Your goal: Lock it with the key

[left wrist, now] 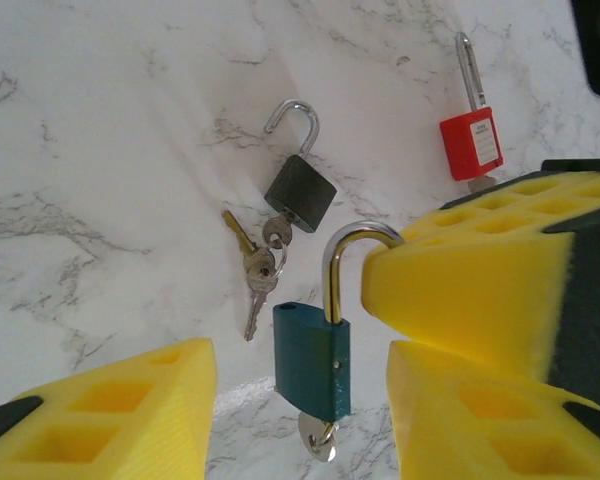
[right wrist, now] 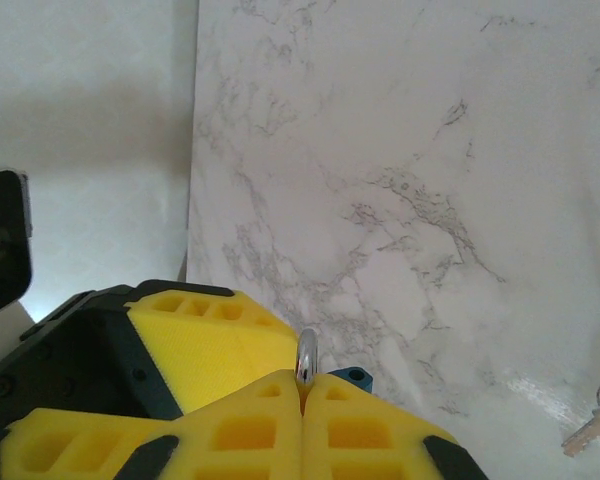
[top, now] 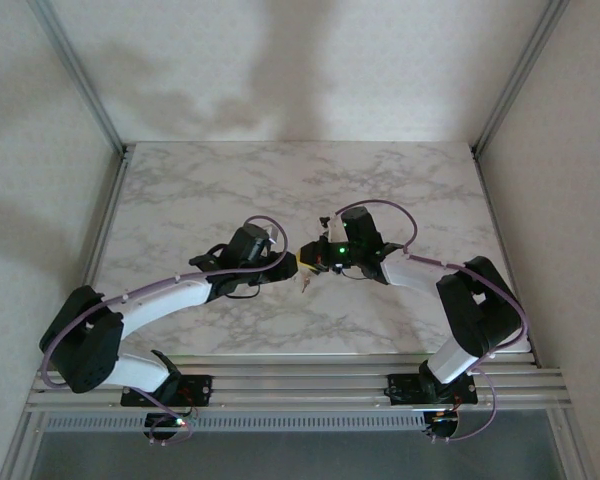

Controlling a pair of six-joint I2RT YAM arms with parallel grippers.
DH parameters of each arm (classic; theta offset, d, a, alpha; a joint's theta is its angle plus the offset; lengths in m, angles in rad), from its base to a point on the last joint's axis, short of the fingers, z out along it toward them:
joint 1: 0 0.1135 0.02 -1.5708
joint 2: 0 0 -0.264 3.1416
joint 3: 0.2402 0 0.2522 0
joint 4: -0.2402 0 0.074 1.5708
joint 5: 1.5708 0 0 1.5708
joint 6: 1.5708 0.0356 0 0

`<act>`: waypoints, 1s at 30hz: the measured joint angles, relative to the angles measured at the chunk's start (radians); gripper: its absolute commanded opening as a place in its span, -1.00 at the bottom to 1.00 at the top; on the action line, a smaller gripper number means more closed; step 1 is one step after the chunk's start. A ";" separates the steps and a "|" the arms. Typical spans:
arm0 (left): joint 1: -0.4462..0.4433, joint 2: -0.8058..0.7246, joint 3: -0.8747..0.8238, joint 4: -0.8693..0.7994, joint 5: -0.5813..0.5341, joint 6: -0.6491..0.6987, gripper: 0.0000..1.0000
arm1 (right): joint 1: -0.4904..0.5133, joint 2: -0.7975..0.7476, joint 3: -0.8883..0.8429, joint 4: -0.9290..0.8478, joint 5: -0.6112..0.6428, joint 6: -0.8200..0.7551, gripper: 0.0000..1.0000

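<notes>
A teal padlock point(left wrist: 312, 358) hangs above the marble table with its steel shackle point(left wrist: 332, 268) swung open. A silver key point(left wrist: 321, 436) sticks out of its underside. My right gripper point(right wrist: 303, 385) is shut on the top of the shackle point(right wrist: 306, 358), with the padlock's teal corner point(right wrist: 352, 377) just behind the pads. My left gripper point(left wrist: 300, 405) is open, its yellow fingers point(left wrist: 160, 400) standing on either side of the padlock's body without touching it. In the top view both grippers meet over the middle of the table, left gripper point(top: 288, 262) against right gripper point(top: 310, 258).
On the table beneath lie a black padlock point(left wrist: 300, 192) with an open shackle and a bunch of keys point(left wrist: 258, 265) in its keyhole. A red padlock point(left wrist: 470, 143) lies further right. Loose keys point(right wrist: 595, 425) show at the right edge of the right wrist view.
</notes>
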 measured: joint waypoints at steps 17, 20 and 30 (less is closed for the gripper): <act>0.000 -0.086 -0.119 0.116 0.056 0.044 0.01 | 0.000 -0.030 -0.012 0.066 -0.068 0.051 -1.00; 0.000 -0.077 -0.120 0.116 0.056 0.048 -0.02 | 0.000 -0.031 -0.012 0.074 -0.076 0.052 -1.00; 0.000 -0.071 -0.117 0.119 0.054 0.048 -0.20 | 0.003 -0.031 -0.012 0.079 -0.092 0.055 -1.00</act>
